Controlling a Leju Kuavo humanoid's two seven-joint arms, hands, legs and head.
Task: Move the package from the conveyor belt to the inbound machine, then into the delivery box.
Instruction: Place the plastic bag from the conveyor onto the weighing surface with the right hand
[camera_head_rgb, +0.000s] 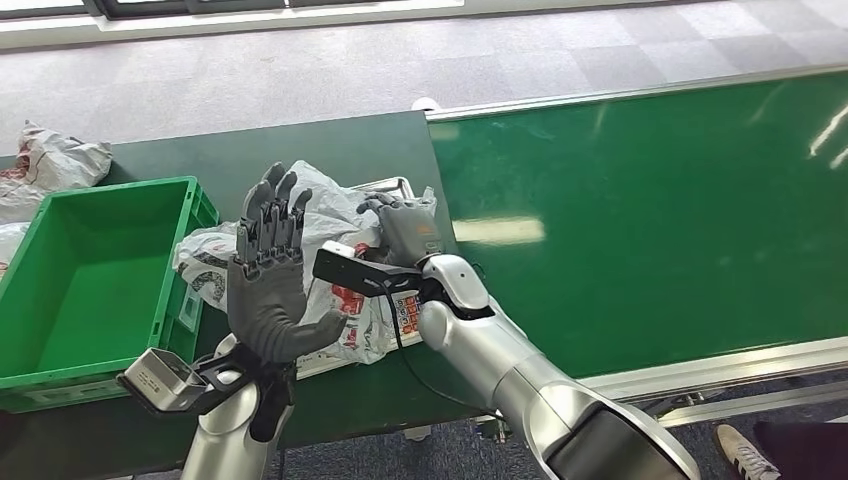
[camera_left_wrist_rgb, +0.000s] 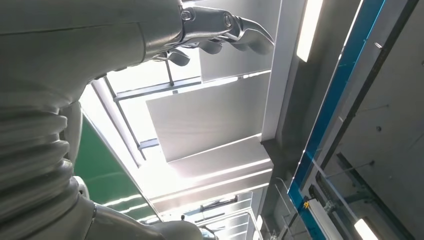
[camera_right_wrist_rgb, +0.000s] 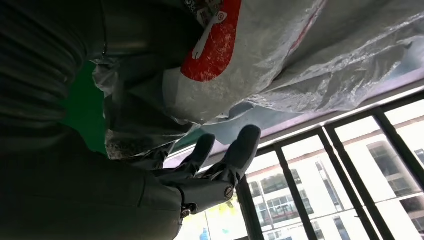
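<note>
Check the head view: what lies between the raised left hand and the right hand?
The white package lies between the left hand and the right hand, which rests on it.

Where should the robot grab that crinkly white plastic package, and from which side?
Probably best from above, at the bunched, wrinkled top of the package. It lies floppy on the inbound machine, so there is no firm edge, but loose folds can be pinched. The right hand already rests on its right end; the left hand hovers open over its left part and could close there.
</note>
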